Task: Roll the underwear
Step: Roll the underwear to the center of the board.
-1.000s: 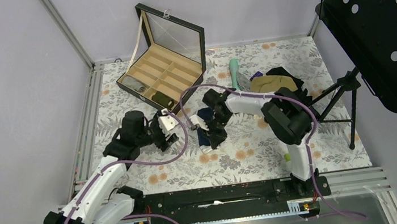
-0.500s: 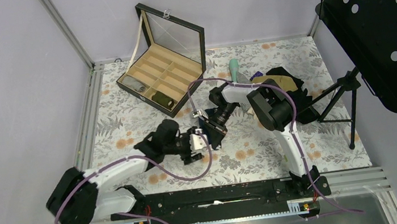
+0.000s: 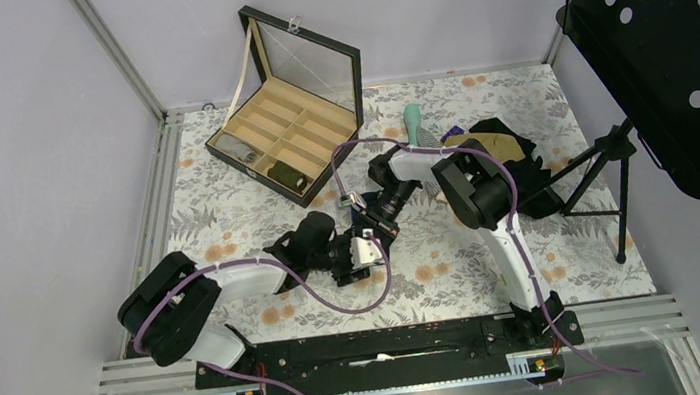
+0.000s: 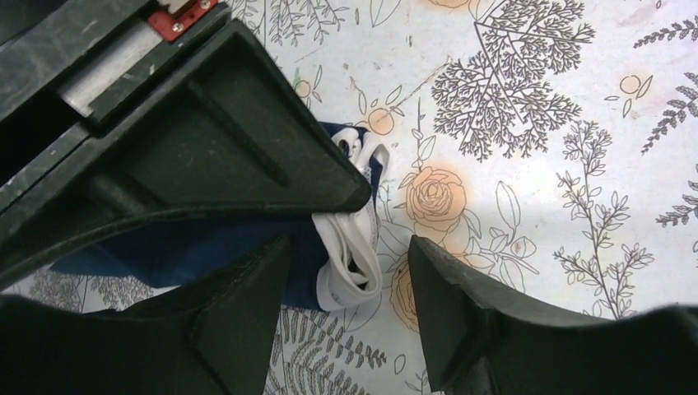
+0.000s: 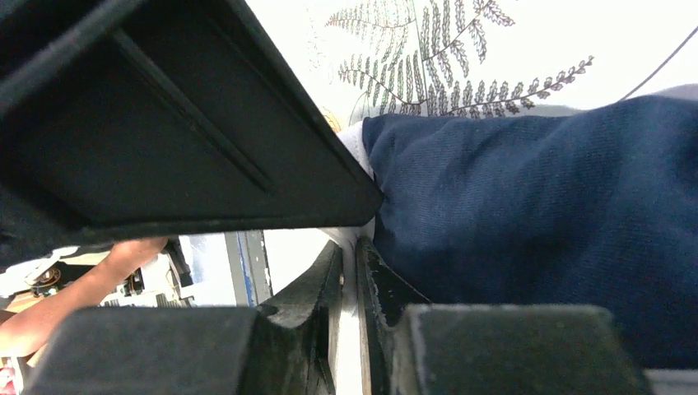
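My left claw (image 4: 347,247) is open, its two tips set either side of the white waistband (image 4: 352,271) without touching it yet. That is the change. A second ago this arm sat just left of centre, below the box (image 3: 247,170), and since then it has shifted slightly right and down in the overhead view. It now sits right against the other arm.

Between the tips lies the underwear (image 4: 189,251), a navy bundle flat on the desk (image 3: 573,241), with its bunched white edge pointing toward the lower middle of the left wrist view.

My right claw (image 5: 350,276) is closed on that white edge: in its own camera the two tips stand almost together with a sliver of white cloth pinched between them. The navy cloth spreads out to the right of that frame. This wrist has also turned from the pose it had a second ago and still lies low over the cloth.

I judge this to be a handover or a second grip, with one side pinned and the other arm arriving to take the free end. The roll itself looks barely begun. My next concern is closing the left claw on cloth only, not on the other finger, which crowds the upper left of the left wrist view.
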`<action>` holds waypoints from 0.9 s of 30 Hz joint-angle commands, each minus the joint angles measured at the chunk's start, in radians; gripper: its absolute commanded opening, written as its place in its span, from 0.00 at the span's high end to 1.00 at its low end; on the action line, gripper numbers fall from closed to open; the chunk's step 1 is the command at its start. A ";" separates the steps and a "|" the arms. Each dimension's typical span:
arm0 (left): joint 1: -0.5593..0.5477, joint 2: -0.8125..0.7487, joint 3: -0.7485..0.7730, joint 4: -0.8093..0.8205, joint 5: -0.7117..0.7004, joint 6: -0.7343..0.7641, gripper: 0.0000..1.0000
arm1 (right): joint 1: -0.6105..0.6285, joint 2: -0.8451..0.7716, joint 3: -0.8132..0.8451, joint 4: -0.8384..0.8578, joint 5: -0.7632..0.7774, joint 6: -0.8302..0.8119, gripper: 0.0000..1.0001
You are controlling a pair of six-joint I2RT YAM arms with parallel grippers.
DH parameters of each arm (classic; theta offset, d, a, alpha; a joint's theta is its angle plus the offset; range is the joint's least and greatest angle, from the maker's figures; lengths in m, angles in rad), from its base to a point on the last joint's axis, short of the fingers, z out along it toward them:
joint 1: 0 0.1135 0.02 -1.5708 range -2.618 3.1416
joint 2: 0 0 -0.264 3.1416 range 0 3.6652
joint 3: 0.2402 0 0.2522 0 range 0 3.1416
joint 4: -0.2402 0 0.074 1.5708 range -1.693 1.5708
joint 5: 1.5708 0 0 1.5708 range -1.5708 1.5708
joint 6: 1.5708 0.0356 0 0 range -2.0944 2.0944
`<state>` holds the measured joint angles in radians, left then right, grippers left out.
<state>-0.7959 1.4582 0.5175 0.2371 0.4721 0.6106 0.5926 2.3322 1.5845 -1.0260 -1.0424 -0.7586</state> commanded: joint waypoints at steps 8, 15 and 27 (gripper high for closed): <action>-0.048 0.062 0.037 0.080 -0.026 0.118 0.63 | 0.001 0.029 0.023 0.014 0.013 0.008 0.88; -0.051 0.064 0.045 0.021 -0.014 0.126 0.93 | -0.002 0.007 0.012 0.013 0.022 0.008 0.83; -0.011 0.123 0.250 -0.335 0.171 -0.009 1.00 | -0.165 -0.233 0.072 0.068 0.088 0.109 0.40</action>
<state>-0.8326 1.5520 0.6846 0.0246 0.5282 0.6662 0.4759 2.2253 1.6379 -1.0180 -1.0389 -0.7128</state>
